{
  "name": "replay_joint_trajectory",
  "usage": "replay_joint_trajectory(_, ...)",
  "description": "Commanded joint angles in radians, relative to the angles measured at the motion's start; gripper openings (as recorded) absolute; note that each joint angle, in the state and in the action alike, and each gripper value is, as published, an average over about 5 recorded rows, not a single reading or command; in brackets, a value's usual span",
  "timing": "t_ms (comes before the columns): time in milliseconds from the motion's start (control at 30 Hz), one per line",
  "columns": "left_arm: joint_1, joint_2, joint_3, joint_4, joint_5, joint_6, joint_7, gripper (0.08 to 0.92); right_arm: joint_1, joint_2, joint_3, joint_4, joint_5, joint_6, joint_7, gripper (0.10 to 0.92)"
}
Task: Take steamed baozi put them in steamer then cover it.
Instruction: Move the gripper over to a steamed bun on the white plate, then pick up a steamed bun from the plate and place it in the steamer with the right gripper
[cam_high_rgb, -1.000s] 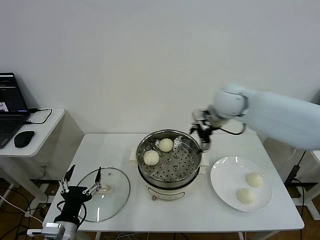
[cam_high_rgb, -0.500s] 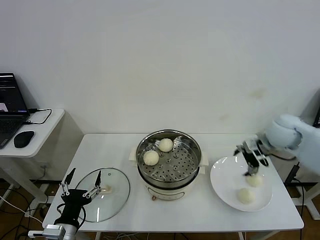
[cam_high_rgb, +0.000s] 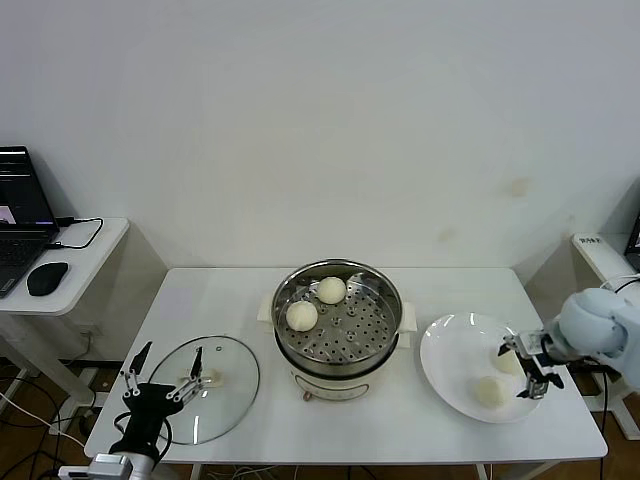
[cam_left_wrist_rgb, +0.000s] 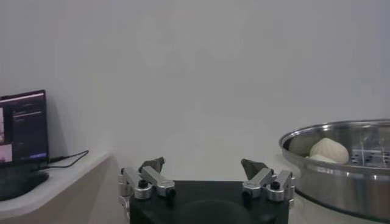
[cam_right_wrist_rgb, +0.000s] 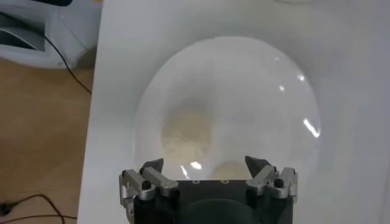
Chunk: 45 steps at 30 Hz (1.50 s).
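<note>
A white worktop (cam_high_rgb: 400, 420) stands against a plain white wall, with a side desk holding a laptop (cam_high_rgb: 20, 205) and mouse (cam_high_rgb: 47, 277) off to the left. The steamer (cam_high_rgb: 338, 318) sits mid-worktop with two baozi (cam_high_rgb: 302, 315) inside; two more lie on the plate (cam_high_rgb: 450, 360) to its right. The right gripper (cam_high_rgb: 528, 368), spread wide and empty, hovers over the plate's right side by those buns. The cover (cam_high_rgb: 222, 370) lies flat at front left, the left gripper (cam_high_rgb: 160, 385) spread well above its near edge.
</note>
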<state>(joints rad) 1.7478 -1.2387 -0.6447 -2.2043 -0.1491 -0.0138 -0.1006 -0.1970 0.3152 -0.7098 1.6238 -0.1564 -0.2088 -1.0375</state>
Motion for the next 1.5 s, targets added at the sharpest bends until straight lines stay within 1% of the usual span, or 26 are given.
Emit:
replay_joint_trajectory(33, 0.002, -0.001, -0.004, -0.001, 0.0, -0.001, 0.0, 0.823, -0.117, 0.028, 0.073, -0.009, -0.034, 0.008, 0.026, 0.823)
replay_joint_trajectory(233, 0.004, -0.004, -0.012, 0.001, -0.001, -0.002, 0.0, 0.823, -0.142, 0.066, 0.086, -0.045, -0.076, 0.011, 0.04, 0.823)
replay_joint_trajectory(533, 0.004, -0.01, -0.012, 0.005, -0.001, -0.002, 0.001, 0.823, -0.161, 0.09, 0.092, -0.062, -0.086, -0.001, 0.045, 0.817)
replay_joint_trajectory(733, 0.002, -0.012, -0.011, 0.008, -0.001, -0.003, 0.0, 0.823, -0.17, 0.09, 0.102, -0.066, -0.089, -0.01, 0.041, 0.766)
replay_joint_trajectory(900, 0.002, -0.013, -0.011, 0.008, -0.001, -0.003, 0.0, 0.823, -0.175, 0.092, 0.103, -0.069, -0.084, -0.022, 0.037, 0.686)
replay_joint_trajectory(1000, 0.003, -0.012, -0.013, 0.004, -0.002, -0.003, 0.0, 0.823, -0.177, 0.096, 0.104, -0.073, -0.084, -0.026, 0.037, 0.653)
replay_joint_trajectory(1300, 0.003, -0.013, -0.013, -0.004, -0.003, -0.003, -0.001, 0.823, -0.145, 0.099, 0.101, -0.077, -0.069, -0.031, 0.029, 0.605)
replay_joint_trajectory(1500, 0.0, -0.006, -0.018, -0.011, -0.006, -0.001, 0.0, 0.823, 0.038, 0.077, 0.024, -0.058, -0.003, -0.038, -0.023, 0.603)
